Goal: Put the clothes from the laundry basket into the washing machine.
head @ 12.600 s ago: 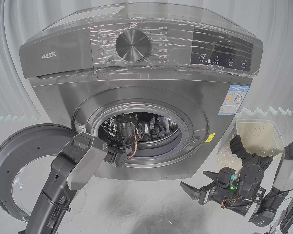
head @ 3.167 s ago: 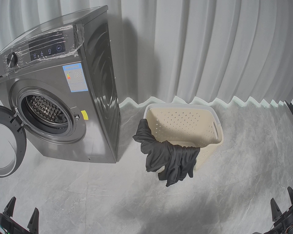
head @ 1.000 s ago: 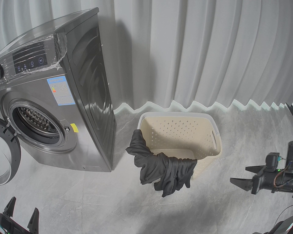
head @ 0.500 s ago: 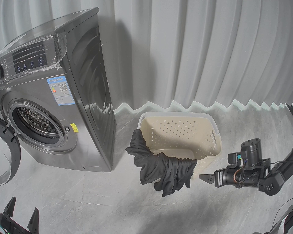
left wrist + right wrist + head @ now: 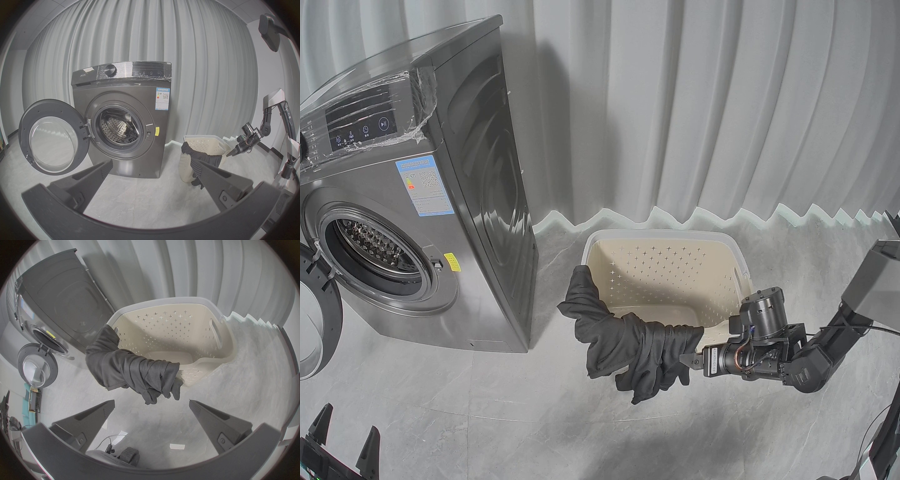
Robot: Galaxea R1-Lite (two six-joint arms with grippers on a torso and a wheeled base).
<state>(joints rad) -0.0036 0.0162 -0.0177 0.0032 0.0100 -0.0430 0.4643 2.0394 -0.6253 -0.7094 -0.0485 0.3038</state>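
Right now the pick-up is in hand: the right gripper (image 5: 689, 362), jaws spread and empty, sits just beside the dark garment (image 5: 631, 350) draped over the near rim of the laundry basket (image 5: 669, 236). The next move likely calls for closing on the bunched cloth and lifting it clear. The left wrist view, past the open left gripper (image 5: 150, 162), looks straight into the washing machine (image 5: 125, 93) at a dark bundle (image 5: 131, 139) in its drum, which the head view catches only at a slant.
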